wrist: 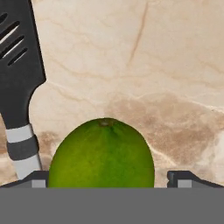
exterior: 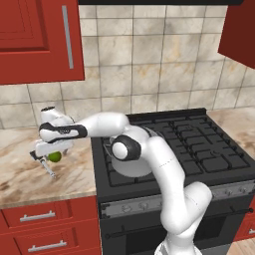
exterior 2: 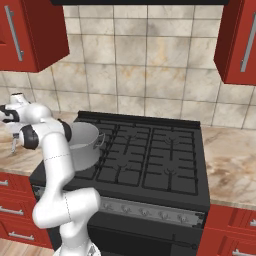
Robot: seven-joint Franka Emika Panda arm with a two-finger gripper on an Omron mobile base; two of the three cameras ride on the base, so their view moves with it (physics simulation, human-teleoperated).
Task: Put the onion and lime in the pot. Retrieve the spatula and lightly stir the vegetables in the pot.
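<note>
Step in hand, judged from the layout: picking up the lime [wrist: 101, 153] for the pot [exterior 2: 84, 145]. Claw [wrist: 105, 180] lowered over the counter [wrist: 166, 78] left of the stove [exterior: 199, 144], jaws spread wide, one finger tip on each side of the lime, nothing gripped yet. Lime sitting right between the tips, close under the claw; whether the tips already touch its skin, impossible to tell. Spatula [wrist: 18, 87] lying on the counter just beside the lime, at the left of the hand view, blade pointing away from the claw.

Next move probably: closing the jaws on the lime without catching the spatula handle, lifting, then carrying toward the pot on the front-left burner, well apart from the claw.

Hard to make out: lower part of the lime cut off in the hand view; spatula blade and handle both cut at the frame edges. Pot mostly hidden behind the arm in the left base view, inside not visible, so onion possibly in there already, not certain.
</note>
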